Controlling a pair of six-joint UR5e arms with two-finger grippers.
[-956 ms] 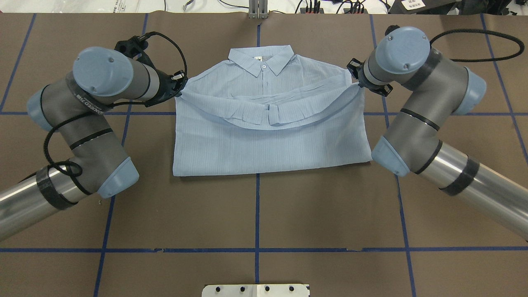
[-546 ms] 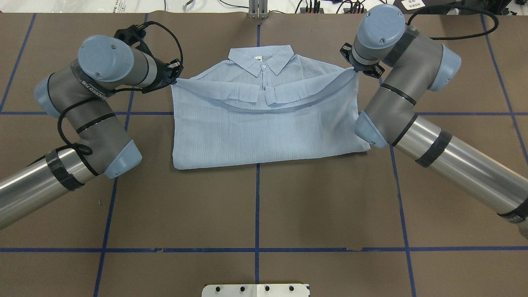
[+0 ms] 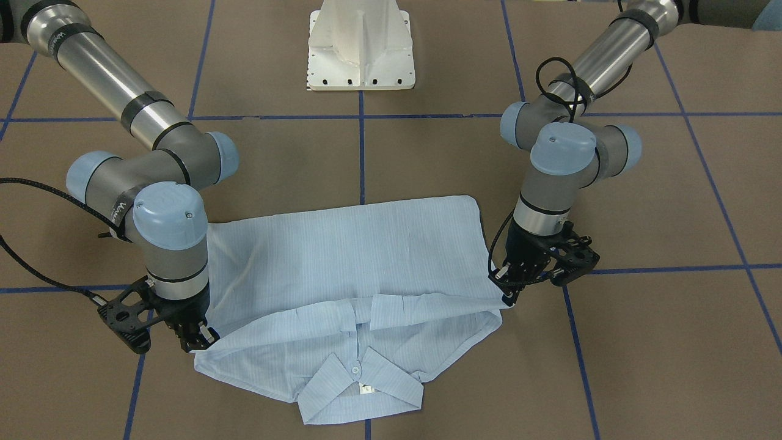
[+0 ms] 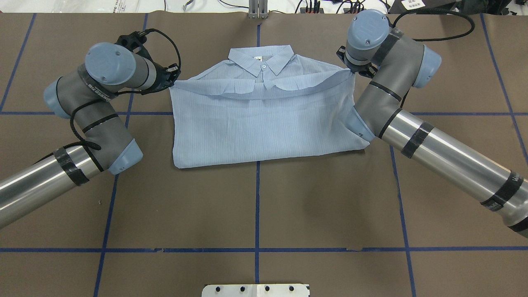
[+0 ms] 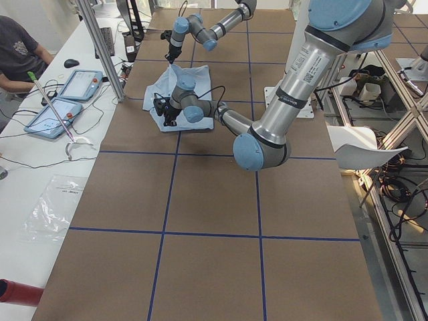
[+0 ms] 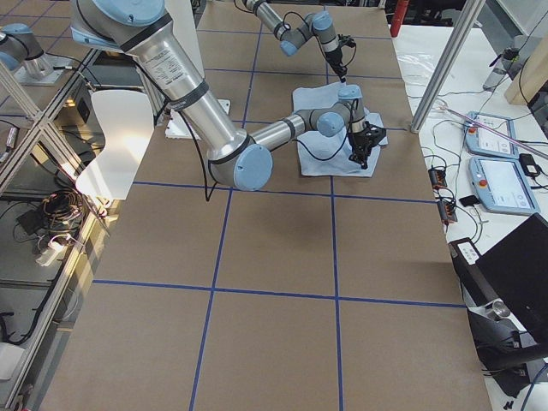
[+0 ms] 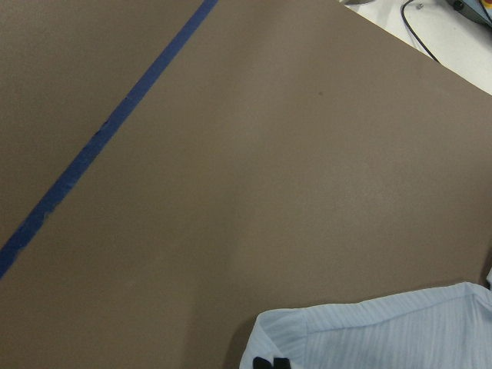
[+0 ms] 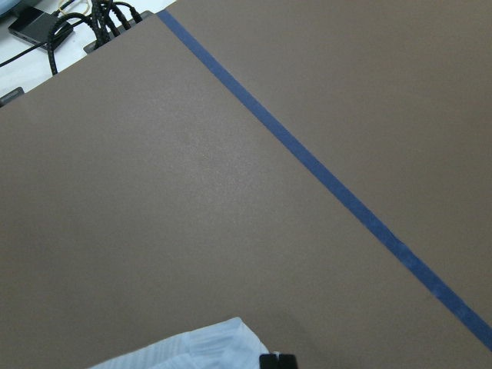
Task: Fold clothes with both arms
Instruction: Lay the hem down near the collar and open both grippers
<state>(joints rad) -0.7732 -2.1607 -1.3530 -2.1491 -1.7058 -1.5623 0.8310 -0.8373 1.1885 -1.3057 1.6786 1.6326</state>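
Note:
The light-blue striped shirt point(image 4: 264, 123) lies on the brown table, collar point(image 4: 261, 60) at the far side, its lower half folded up over the chest. The folded edge point(image 4: 288, 91) sags just below the collar. My left gripper point(image 4: 172, 80) is shut on the left corner of that edge, and my right gripper point(image 4: 350, 70) is shut on the right corner. In the front-facing view the left gripper point(image 3: 510, 293) is on the right and the right gripper point(image 3: 198, 339) on the left, over the shirt point(image 3: 354, 256). Each wrist view shows a shirt corner point(image 7: 369, 330) point(image 8: 192, 346) by the black fingertips.
The white pedestal base point(image 3: 360, 49) stands at the robot's side of the table. Blue tape lines point(image 4: 258, 206) cross the brown table cover. Cables point(image 4: 313, 6) lie past the far edge. A person and tablets point(image 5: 60, 100) are beyond that edge.
Both grippers have carried the folded edge of the shirt farther away from the robot, toward the collar. The fold now covers most of the chest and the sag is shallower.

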